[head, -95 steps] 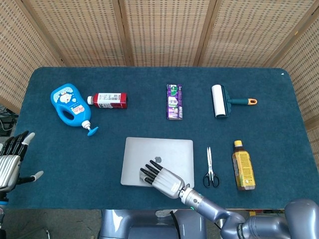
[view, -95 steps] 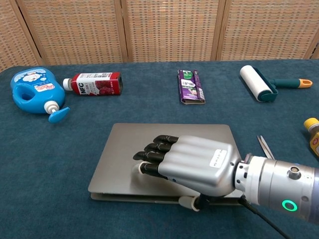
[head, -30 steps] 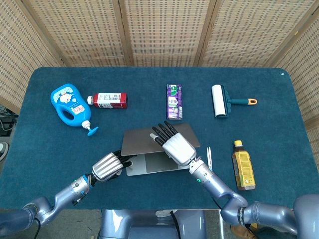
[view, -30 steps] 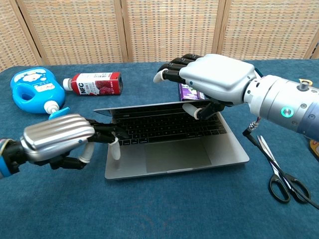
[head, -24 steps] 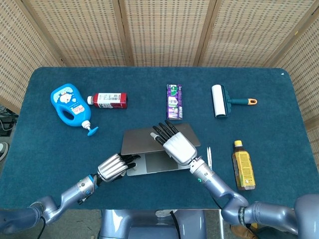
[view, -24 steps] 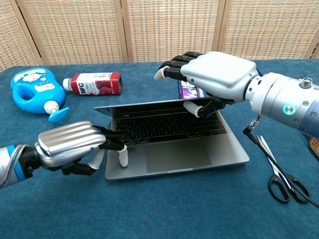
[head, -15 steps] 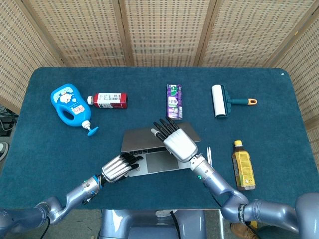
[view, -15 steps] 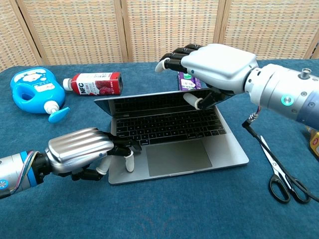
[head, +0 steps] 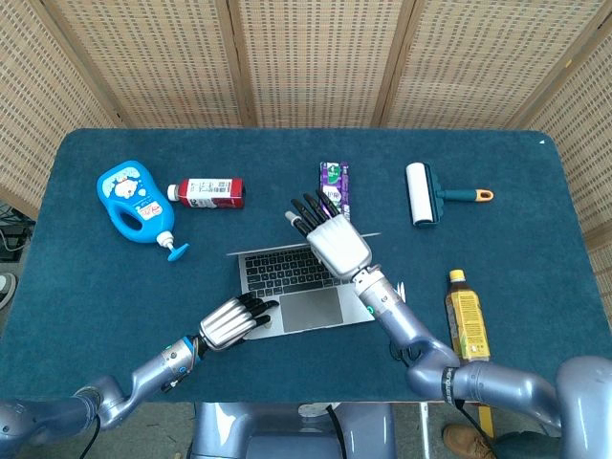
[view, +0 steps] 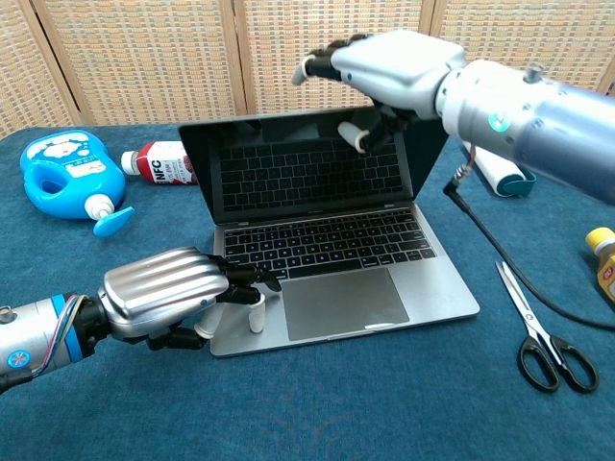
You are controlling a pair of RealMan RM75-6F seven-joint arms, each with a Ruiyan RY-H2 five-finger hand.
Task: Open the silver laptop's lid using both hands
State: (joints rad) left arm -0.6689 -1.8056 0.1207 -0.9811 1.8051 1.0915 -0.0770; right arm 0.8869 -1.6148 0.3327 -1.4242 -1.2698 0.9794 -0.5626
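Scissors (view: 543,331) plain in chest view, laptop (view: 327,259) open

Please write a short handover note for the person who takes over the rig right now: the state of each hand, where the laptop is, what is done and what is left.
Left hand: rests on the front left corner of the silver laptop base, pressing it down.
Right hand: holds the top edge of the lid, thumb on the screen side.
Laptop: near the front middle of the table, scissors to its right.
Done: lid raised, screen about upright, keyboard visible.
Left: tilt the lid back a little if needed, then release both hands.
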